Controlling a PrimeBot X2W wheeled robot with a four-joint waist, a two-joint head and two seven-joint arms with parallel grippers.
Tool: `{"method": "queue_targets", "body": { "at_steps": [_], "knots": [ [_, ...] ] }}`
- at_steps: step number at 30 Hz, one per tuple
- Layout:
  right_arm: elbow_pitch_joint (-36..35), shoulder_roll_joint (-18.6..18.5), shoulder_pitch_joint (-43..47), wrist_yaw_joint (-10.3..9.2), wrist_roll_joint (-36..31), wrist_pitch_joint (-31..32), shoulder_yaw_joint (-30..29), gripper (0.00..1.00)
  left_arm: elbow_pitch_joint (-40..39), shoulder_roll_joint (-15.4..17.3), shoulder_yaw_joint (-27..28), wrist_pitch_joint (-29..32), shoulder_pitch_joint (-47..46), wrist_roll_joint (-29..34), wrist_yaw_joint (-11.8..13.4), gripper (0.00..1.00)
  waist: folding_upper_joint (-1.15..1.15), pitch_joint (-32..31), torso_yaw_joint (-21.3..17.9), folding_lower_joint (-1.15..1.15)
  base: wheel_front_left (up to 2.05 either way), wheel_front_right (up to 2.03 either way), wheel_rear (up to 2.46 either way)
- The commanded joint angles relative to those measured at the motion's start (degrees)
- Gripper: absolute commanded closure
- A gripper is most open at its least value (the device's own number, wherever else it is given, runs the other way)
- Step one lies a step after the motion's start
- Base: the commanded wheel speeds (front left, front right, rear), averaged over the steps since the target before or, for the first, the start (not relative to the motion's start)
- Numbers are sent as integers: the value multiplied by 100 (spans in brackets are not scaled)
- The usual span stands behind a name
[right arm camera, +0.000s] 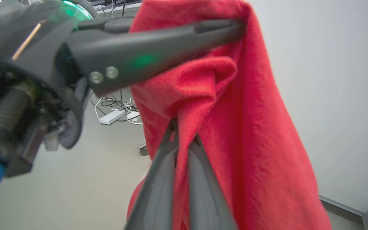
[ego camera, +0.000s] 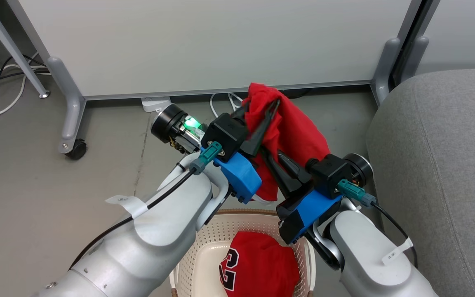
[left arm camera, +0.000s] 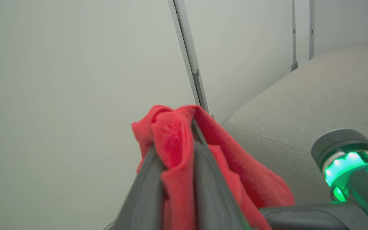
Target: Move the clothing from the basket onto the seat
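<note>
left claw (left arm camera: 174,137): opening, letting go of the red garment (ego camera: 299,132).
right claw (right arm camera: 184,132): pinching it lower so you clear the basket (ego camera: 237,222).

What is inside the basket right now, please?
One red garment with black-and-white lettering lies inside the basket. Whatever lies beneath it is covered, and the forearms hide parts of its rim.
</note>
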Motion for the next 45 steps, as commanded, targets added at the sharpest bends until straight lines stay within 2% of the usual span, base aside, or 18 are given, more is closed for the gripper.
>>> {"method": "queue_targets", "body": {
  "at_steps": [1,14,26,35,45],
  "knots": [
    [-25,9,36,3,-6,-4,-16,100,22,-3,9,-21,-84,8,4,0,0,3,2,0,0,0,0],
    [-34,10,60,3,-15,-4,-59,100,49,-2,52,-45,-29,-29,22,0,0,-17,17,0,0,0,0],
    [-104,10,159,3,-82,-4,-355,100,55,42,44,-49,43,-33,55,0,0,42,-73,0,0,0,0],
    [-197,8,164,3,-227,-4,-712,100,-202,115,136,-53,100,22,101,0,0,230,-350,0,0,0,0],
    [-517,-65,181,3,-453,-5,-1166,100,-590,303,179,-50,241,189,104,0,0,591,-1023,0,0,0,0]
  ]
}}
